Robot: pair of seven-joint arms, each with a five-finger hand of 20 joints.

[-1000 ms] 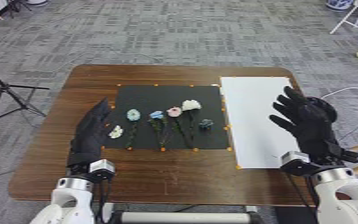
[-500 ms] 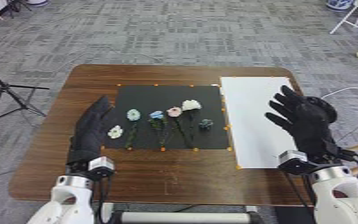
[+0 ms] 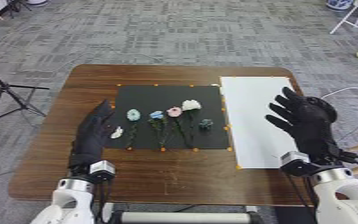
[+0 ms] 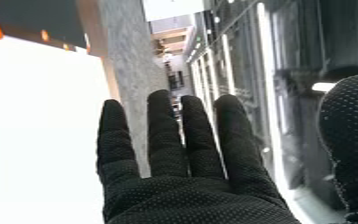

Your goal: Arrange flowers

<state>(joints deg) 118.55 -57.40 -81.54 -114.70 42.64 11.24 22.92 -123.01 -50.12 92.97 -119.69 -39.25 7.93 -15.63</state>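
While the left hand (image 3: 88,135), fingers half-curled, flanks the flowers (image 3: 175,112) at nine o'clock, the right hand (image 3: 310,122) is wide-fingered at three.

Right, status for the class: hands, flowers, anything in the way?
Right hand open, at white sheet's right edge. Flowers on dark mat. Left hand near leftmost flower, possibly in the way.

No readable text — none anywhere.

the brown wooden table (image 3: 184,172) carries a black mat (image 3: 153,95) beside a white sheet (image 3: 251,120).
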